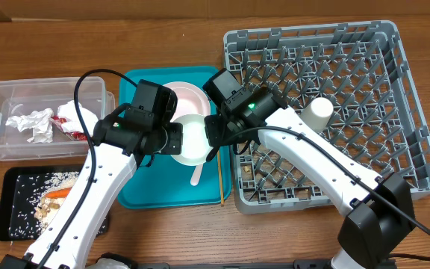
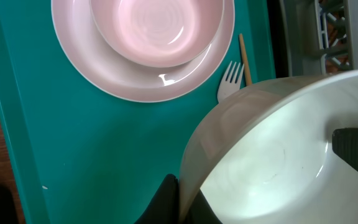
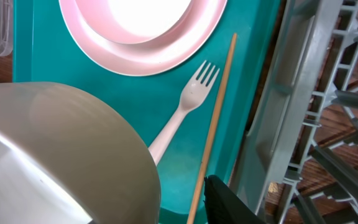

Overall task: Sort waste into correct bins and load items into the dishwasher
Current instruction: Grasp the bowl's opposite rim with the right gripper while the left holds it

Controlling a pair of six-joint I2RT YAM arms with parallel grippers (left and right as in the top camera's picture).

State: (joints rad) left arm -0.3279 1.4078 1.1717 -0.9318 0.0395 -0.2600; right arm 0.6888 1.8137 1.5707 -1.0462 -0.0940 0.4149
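One white bowl between left jaws

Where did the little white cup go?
In the overhead view, the small white cup sits inside the grey dish rack, near its middle, on the right side of the table and well away from the teal tray.

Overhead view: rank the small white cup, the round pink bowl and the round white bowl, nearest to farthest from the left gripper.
1. Round white bowl, held by the left gripper.
2. Round pink bowl, just beyond, on the teal tray.
3. Small white cup, far right, in the grey plastic rack.
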